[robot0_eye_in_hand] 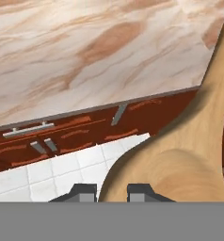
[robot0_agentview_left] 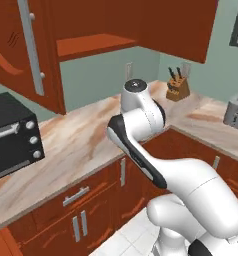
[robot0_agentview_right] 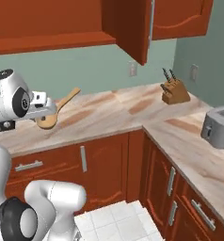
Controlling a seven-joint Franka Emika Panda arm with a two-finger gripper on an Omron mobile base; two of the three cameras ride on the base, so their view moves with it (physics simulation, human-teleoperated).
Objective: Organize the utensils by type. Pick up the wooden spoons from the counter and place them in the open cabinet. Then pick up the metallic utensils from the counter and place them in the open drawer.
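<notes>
Wooden spoon (robot0_agentview_right: pixel 55 113): one, tan-golden, round bowl, handle slanting up and away toward the wall. It is in my claw (robot0_agentview_right: pixel 44 112), lifted above the counter (robot0_agentview_right: pixel 109 113) and touching nothing else. Seen from my hand, the spoon (robot0_eye_in_hand: pixel 180 155) looms large on the right, its bowl bulging just above my two dark fingertips (robot0_eye_in_hand: pixel 140 190).

Claw: narrow, closed on the spoon near its bowl, held over the front part of the counter.

Counter: pinkish-tan marble with brown veins, running along the green wall and turning a corner to the right.

Cabinet (robot0_agentview_left: pixel 91 45): reddish-brown, overhead, door swung open, one bare shelf inside.

Lower cabinets (robot0_agentview_right: pixel 104 164): reddish-brown fronts, silver bar handles, below the counter edge.

Knife block (robot0_agentview_right: pixel 175 90): brown, dark handles, on the counter near the corner.

Toaster (robot0_agentview_right: pixel 218 126): grey, on the right-hand run of counter.

Oven (robot0_agentview_left: pixel 11 135): small, black, with knobs, on the counter at far left.

Floor (robot0_agentview_right: pixel 118 219): white tiles.
</notes>
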